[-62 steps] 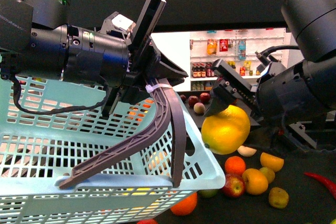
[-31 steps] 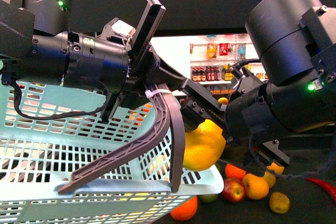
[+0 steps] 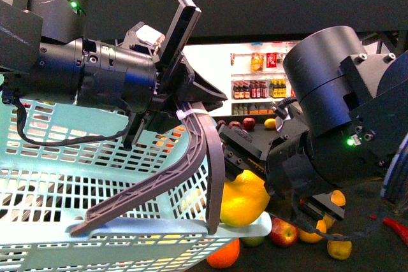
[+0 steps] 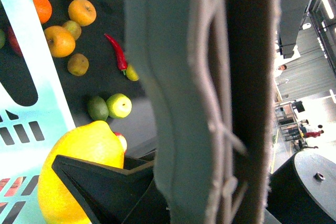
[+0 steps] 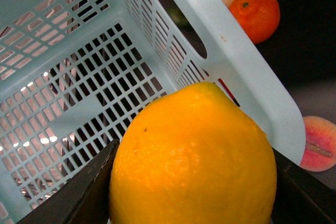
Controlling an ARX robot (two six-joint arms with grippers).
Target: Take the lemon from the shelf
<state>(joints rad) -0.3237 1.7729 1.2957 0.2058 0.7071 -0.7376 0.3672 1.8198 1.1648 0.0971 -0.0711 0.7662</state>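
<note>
My right gripper (image 3: pixel 245 170) is shut on the lemon (image 3: pixel 244 197), a big bright yellow fruit, and holds it just above the right rim of the pale blue basket (image 3: pixel 76 183). The lemon also fills the right wrist view (image 5: pixel 194 156) between the dark jaws, and shows in the left wrist view (image 4: pixel 79 166). My left gripper (image 3: pixel 185 109) is shut on the grey basket handle (image 3: pixel 197 157), which fills the left wrist view (image 4: pixel 205 98). The black shelf tray (image 3: pixel 370 221) lies below at the right, with loose fruit on it.
Oranges, an apple and small yellow fruits (image 3: pixel 315 224) lie on the tray under my right arm, with a red chilli (image 3: pixel 396 226) at the right. Green fruits (image 4: pixel 109 106) and a peach (image 5: pixel 317 142) lie beside the basket. White shelves with bottles (image 3: pixel 261 87) stand behind.
My right arm has swung left and down with the lemon, from clear of the basket to its right rim. The left arm and basket have barely moved.
</note>
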